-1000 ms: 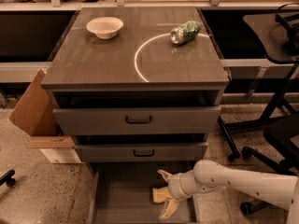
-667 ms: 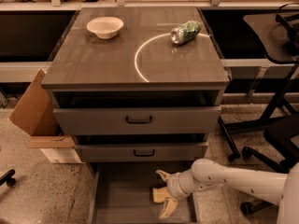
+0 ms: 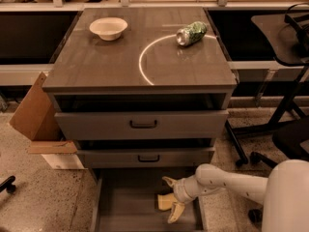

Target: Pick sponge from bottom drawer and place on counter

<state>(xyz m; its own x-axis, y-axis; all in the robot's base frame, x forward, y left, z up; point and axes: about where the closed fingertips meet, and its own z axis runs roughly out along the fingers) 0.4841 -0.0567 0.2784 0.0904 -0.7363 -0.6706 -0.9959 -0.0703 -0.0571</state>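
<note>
The bottom drawer (image 3: 126, 208) is pulled out at the foot of the cabinet, its flat grey floor showing. The yellow sponge (image 3: 163, 202) lies on that floor towards the right. My gripper (image 3: 172, 198) reaches into the drawer from the right on a white arm. Its pale yellow fingers (image 3: 169, 181) are spread, one behind the sponge and one in front of it (image 3: 175, 213). The sponge sits between them. The counter (image 3: 106, 64) with its white arc is above.
A white bowl (image 3: 108, 28) and a crushed green can (image 3: 191, 33) sit on the counter. The two upper drawers (image 3: 142, 124) stand slightly open above the gripper. A cardboard box (image 3: 34, 111) leans at the left. Black chair legs (image 3: 270, 129) stand at the right.
</note>
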